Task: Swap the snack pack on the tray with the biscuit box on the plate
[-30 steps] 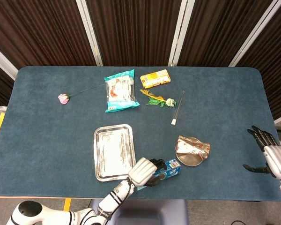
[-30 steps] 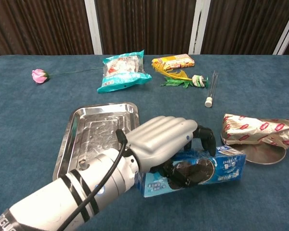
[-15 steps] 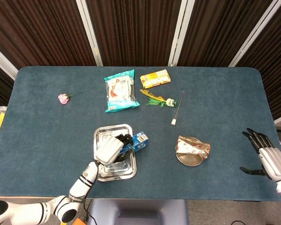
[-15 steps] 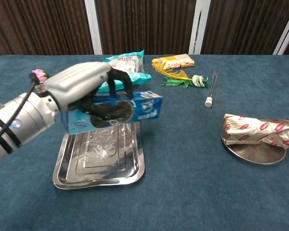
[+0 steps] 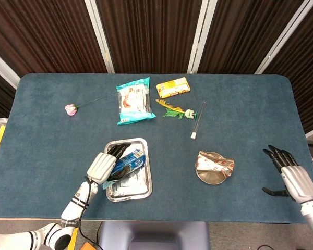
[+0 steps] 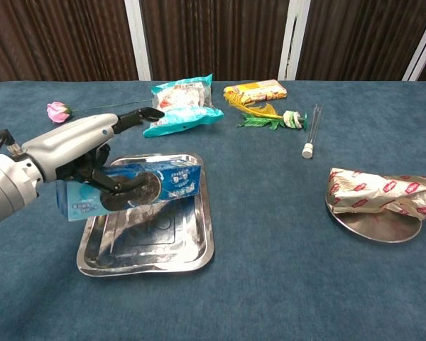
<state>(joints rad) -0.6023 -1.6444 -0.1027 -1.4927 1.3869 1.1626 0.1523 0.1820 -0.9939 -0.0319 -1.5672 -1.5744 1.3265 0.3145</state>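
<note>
**Blue biscuit box being let go over the shiny tray**

The biscuit box is a long blue cardboard box with a round dark biscuit printed on it. It is being let go by the left hand, whose grey and black fingers are open around it near its left end. Several fingers are stretched out straight above the box. The box is seen just above the tray, and it is tilted a little. It cannot be told if the box touches the tray.

The tray is a flat metal rectangle with rounded corners and a raised rim. It is shiny and scratched.

The snack pack is a crinkly gold wrapper with red marks. It is laid on the plate, which is round and made of dull metal.

The right hand is seen at the table's right edge, with its dark fingers spread apart and nothing in them.

The table is covered with soft blue cloth.
</note>
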